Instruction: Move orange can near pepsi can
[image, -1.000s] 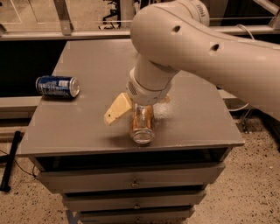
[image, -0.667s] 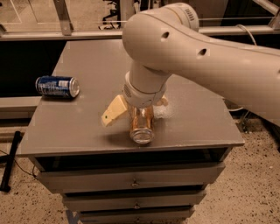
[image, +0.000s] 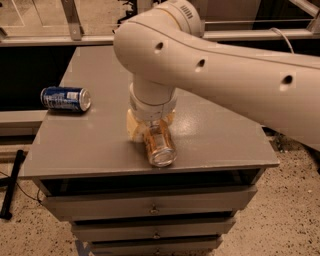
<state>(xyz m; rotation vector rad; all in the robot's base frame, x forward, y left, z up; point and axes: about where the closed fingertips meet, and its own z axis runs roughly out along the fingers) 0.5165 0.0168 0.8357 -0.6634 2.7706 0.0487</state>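
Near the front edge of the grey cabinet top (image: 225, 142), a small orange-gold aluminium can (image: 159, 145) lies on its side under the cream gripper (image: 150, 129) (clamped or not, can't tell). Well apart at far left lies the dark blue pepsi can (image: 65, 99).

Looks like a lab or office workspace: grey drawer cabinet (image: 200, 200) on speckled floor (image: 290, 215), metal-framed glass (image: 72, 20) behind, cable (image: 282, 37) trailing. Gripper (image: 152, 129) low near the cabinet's front edge, at the orange can (image: 159, 145).
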